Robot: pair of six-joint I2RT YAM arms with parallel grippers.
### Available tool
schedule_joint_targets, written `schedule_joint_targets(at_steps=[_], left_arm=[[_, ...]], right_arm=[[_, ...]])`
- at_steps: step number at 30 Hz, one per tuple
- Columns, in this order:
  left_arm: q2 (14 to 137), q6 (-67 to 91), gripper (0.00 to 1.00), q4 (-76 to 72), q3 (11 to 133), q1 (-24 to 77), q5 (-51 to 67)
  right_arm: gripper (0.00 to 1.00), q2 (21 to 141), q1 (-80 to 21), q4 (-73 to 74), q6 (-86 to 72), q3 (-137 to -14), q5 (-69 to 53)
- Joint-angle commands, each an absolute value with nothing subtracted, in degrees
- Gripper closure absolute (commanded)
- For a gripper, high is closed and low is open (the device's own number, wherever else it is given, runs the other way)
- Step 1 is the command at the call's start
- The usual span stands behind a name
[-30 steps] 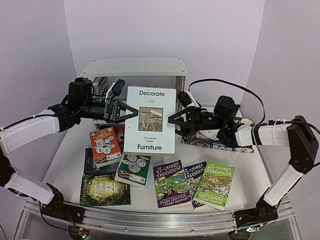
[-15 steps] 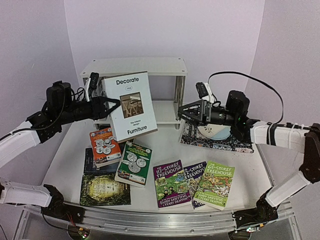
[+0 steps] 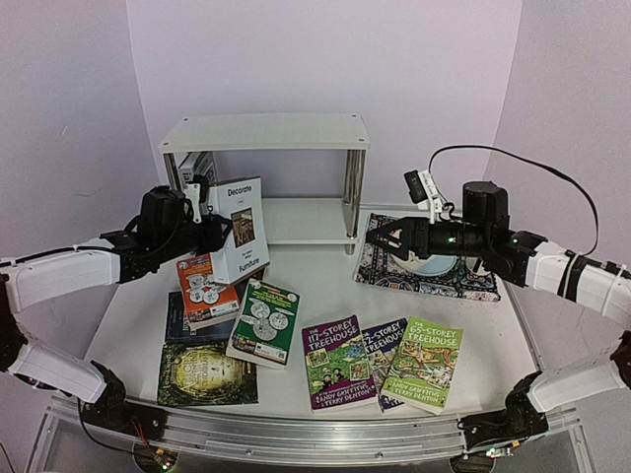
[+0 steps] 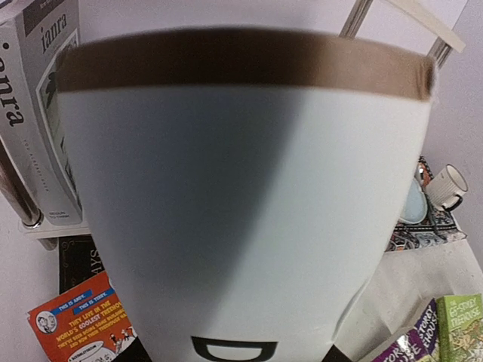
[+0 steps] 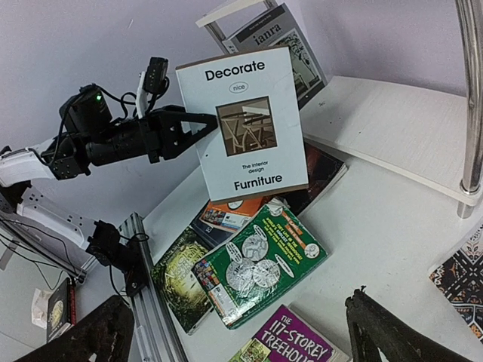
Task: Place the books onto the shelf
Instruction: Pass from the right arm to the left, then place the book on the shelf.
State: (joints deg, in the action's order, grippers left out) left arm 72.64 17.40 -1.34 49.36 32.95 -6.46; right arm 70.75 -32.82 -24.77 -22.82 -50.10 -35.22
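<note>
Setting: robotics lab test cell, not a home. Plain pale walls point(image 3: 315, 59) box in a white tabletop point(image 3: 325, 286) behind both hands. An aluminium rail point(image 3: 296, 432) runs well in front of the left hand point(image 3: 227, 235) and carries the bolted arm bases point(image 3: 498, 429). An exposed black cable point(image 3: 513, 163) loops above the right hand point(image 3: 383, 239).

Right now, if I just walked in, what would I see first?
The big white Decorate Furniture book, held upright by the left gripper at the white shelf's left end. Then the bright Treehouse paperbacks lying flat at the front of the table, and the right gripper open above the patterned mat.
</note>
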Motion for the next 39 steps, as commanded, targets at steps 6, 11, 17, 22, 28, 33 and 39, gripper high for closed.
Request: schedule_joint_targets(at_steps=[6,11,17,22,28,33,39], left_arm=[[76.43,13.52,0.69,-9.92,53.05,32.91,-18.79],[79.07,10.67,0.68,-11.01,55.35,32.88,-19.58],[82.25,11.32,0.68,-12.55,58.18,32.88,-23.76],[84.51,9.41,0.68,-18.08,59.33,32.87,-25.48],[87.41,5.08,0.68,-26.46,58.17,32.87,-28.49],[89.21,3.71,0.68,-34.9,55.37,32.87,-30.25],[92.52,0.77,0.69,-45.15,52.48,32.86,-32.55]], right_arm=[[0.02,66.67,-33.06,-22.87,-19.58,-48.02,-34.49],[0.02,67.21,-33.05,-22.76,-19.67,-48.33,-35.15],[0.02,68.81,-33.05,-22.93,-20.18,-49.01,-36.71],[0.02,69.22,-33.09,-22.71,-20.65,-49.73,-37.33],[0.02,67.68,-33.05,-21.83,-19.88,-48.84,-36.34],[0.02,66.77,-33.07,-20.25,-19.16,-49.1,-35.95],[0.02,66.05,-33.05,-18.01,-18.15,-50.31,-35.68]])
